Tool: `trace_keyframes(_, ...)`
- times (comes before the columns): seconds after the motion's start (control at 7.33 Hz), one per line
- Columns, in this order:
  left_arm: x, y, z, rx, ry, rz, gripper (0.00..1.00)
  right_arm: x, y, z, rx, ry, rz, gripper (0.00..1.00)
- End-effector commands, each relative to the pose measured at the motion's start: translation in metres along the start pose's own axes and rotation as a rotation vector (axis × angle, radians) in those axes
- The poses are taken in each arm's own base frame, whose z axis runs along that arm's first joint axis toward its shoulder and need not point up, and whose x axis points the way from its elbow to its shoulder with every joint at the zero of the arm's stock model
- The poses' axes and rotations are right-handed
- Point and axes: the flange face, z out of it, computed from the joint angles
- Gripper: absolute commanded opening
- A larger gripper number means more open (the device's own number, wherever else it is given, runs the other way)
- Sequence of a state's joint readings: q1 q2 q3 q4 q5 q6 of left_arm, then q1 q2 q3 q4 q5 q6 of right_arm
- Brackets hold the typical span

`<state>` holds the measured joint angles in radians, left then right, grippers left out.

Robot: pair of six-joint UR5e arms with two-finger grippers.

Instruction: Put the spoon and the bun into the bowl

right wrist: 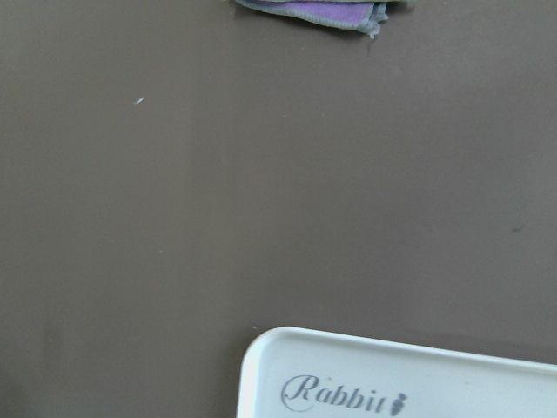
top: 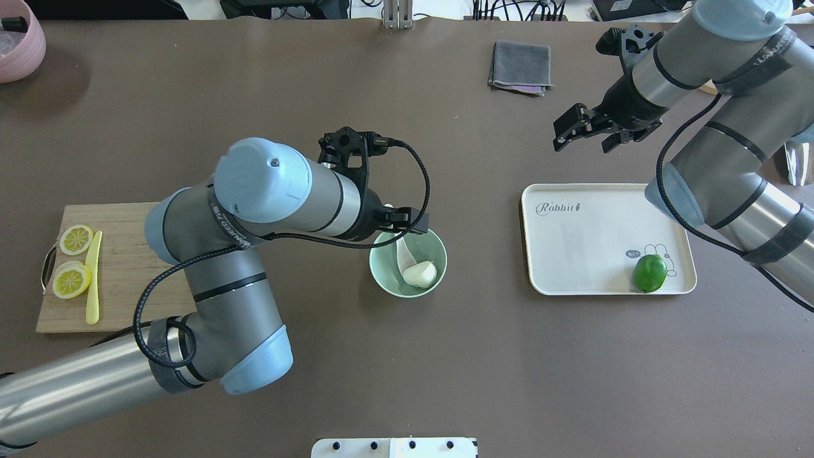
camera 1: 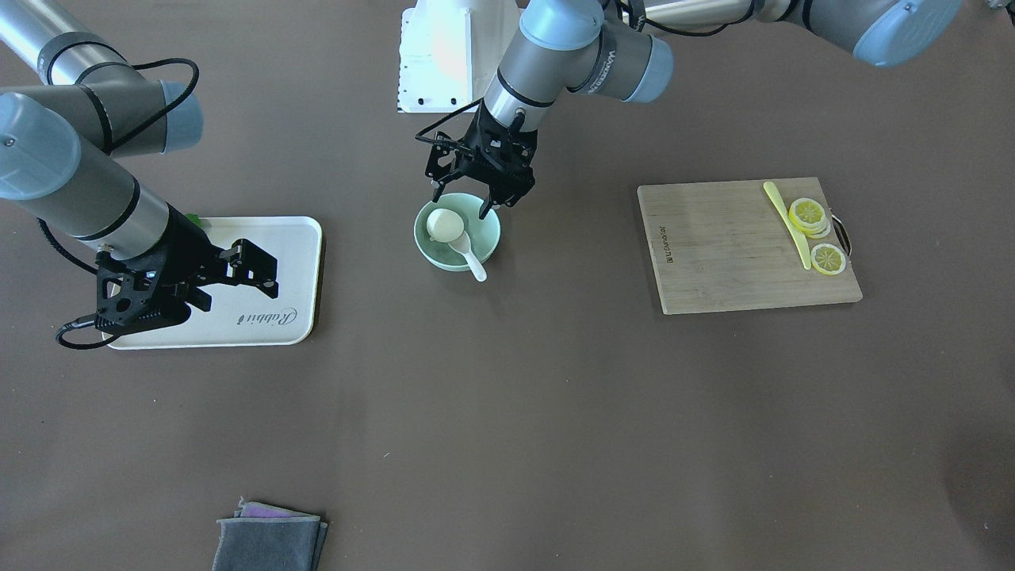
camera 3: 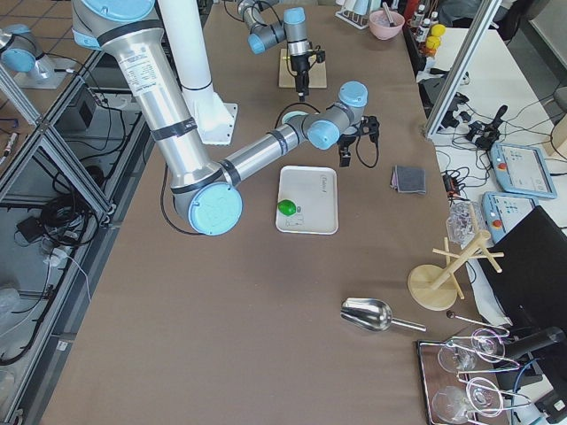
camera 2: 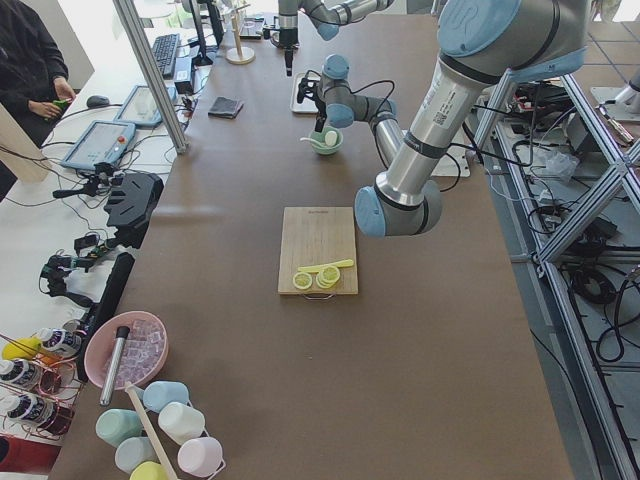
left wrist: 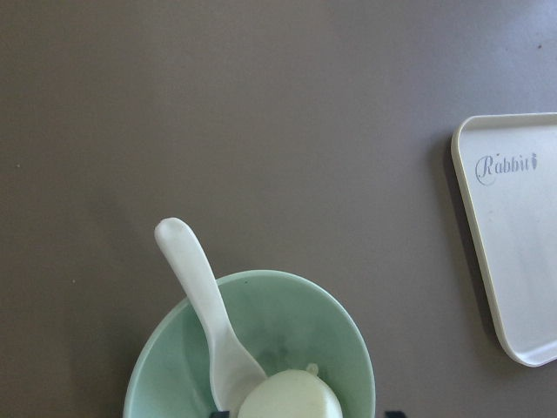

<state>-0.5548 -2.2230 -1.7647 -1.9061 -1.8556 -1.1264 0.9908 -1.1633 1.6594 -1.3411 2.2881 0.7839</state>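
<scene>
The mint-green bowl stands mid-table. The white bun lies inside it. The white spoon rests with its scoop in the bowl and its handle over the rim. The left wrist view shows the bowl, the spoon and the bun from above. My left gripper hovers just above the bowl, open and empty. My right gripper is open and empty, over the far edge of the white tray.
A green lime sits on the tray. A wooden cutting board holds lemon slices and a yellow knife. A folded grey cloth lies near the far edge. A pink bowl is at the far left corner.
</scene>
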Motion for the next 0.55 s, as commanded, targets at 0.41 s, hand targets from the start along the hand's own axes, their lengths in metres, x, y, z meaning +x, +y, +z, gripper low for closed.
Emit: trace_keyframes(0.41,-0.398,-0.103,-0.226,-0.021,-0.400,0.152,0.98,0.248,0.051,-0.053,-0.009,0.111,-0.107,1.00)
